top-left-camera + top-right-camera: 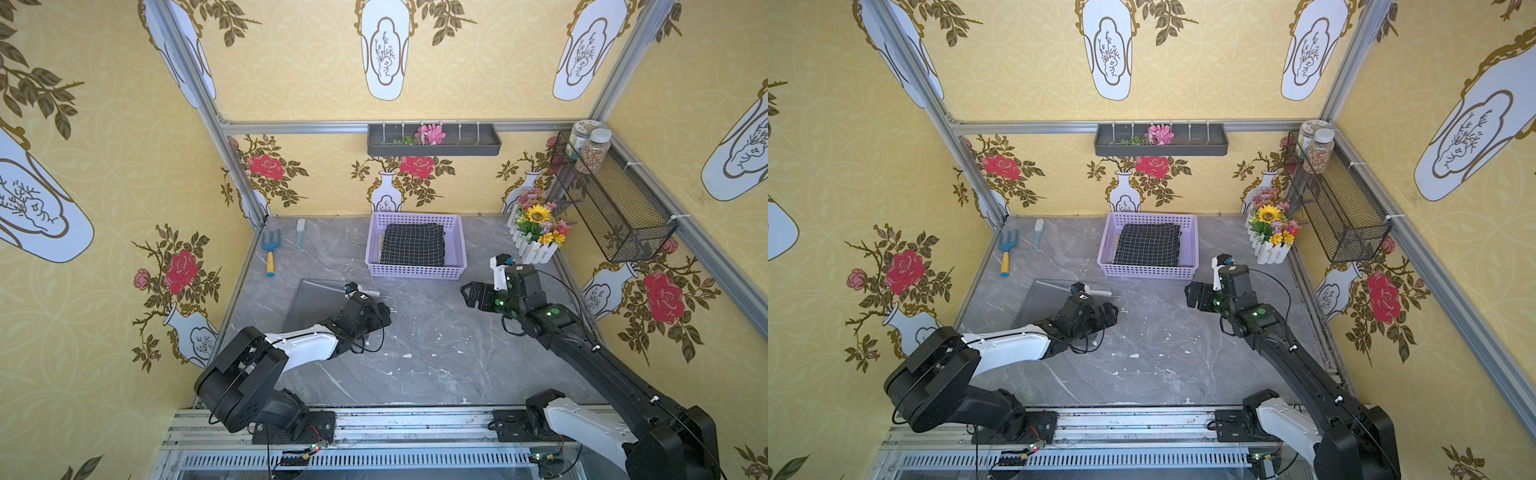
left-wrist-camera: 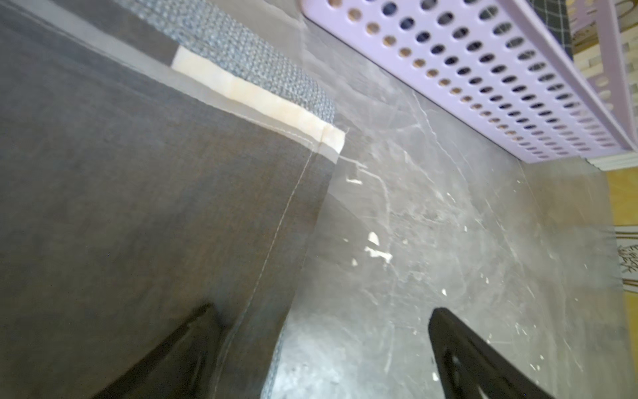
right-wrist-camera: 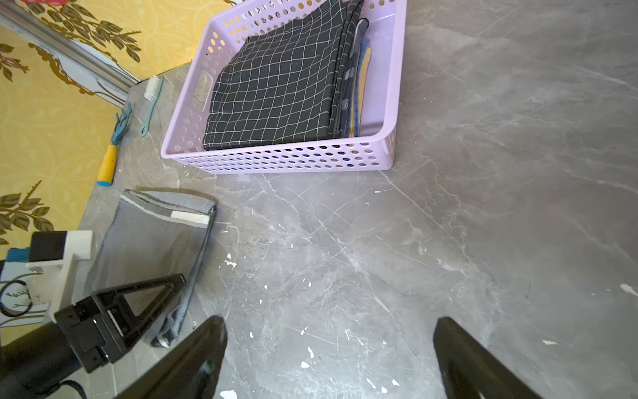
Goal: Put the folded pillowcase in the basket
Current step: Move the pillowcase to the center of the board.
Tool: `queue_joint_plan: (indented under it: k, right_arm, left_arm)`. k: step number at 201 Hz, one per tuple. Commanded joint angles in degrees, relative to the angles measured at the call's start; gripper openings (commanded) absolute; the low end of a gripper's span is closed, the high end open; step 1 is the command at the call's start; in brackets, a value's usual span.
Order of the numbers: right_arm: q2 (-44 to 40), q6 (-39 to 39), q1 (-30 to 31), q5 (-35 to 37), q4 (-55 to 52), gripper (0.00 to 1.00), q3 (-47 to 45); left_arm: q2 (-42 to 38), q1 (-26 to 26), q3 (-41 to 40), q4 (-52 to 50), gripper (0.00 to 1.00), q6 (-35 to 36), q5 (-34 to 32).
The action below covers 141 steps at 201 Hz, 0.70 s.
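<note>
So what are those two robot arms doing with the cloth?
The left gripper is open over the edge of the grey folded pillowcase, which lies flat on the table, not yet picked up. The right gripper is open too, holding nothing. The purple basket already has a black checked cloth in it.

You are looking at a robot test cell dressed as a home corner. Printed yellow vase-and-rose wallpaper (image 1: 311, 75) hangs on bare aluminium framing (image 1: 291, 126), the left arm (image 1: 307, 345) and right arm (image 1: 602, 361) stand on a slotted metal rail (image 1: 415, 428), and props such as a flower planter (image 1: 536, 235) and a garden fork (image 1: 271, 253) sit on a marble-look tabletop (image 1: 436, 332).
</note>
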Motion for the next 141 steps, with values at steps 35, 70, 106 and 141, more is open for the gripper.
queue_joint_plan:
  k: [35,70,106,141]
  right_arm:
    - [-5.3,1.4,-3.5,-1.4,-0.4,0.97,-1.8]
    - [-6.9,1.9,-5.6,-1.8,-2.7,0.97,-2.4]
    - [-9.1,0.6,-5.8,-0.2,-5.6,0.97,-3.0]
    - [-10.6,-0.6,-5.9,-0.1,-7.8,0.97,-3.3]
  left_arm:
    - [8.1,-9.2,5.6,-2.4,1.0,-5.4,2.9]
    - [13.9,-13.7,11.3,-0.6,0.99,-6.6,3.3]
    - [18.0,-17.1,16.6,1.9,0.99,-6.8,4.2]
    - [17.1,-18.1,17.7,6.7,0.99,-6.6,4.4]
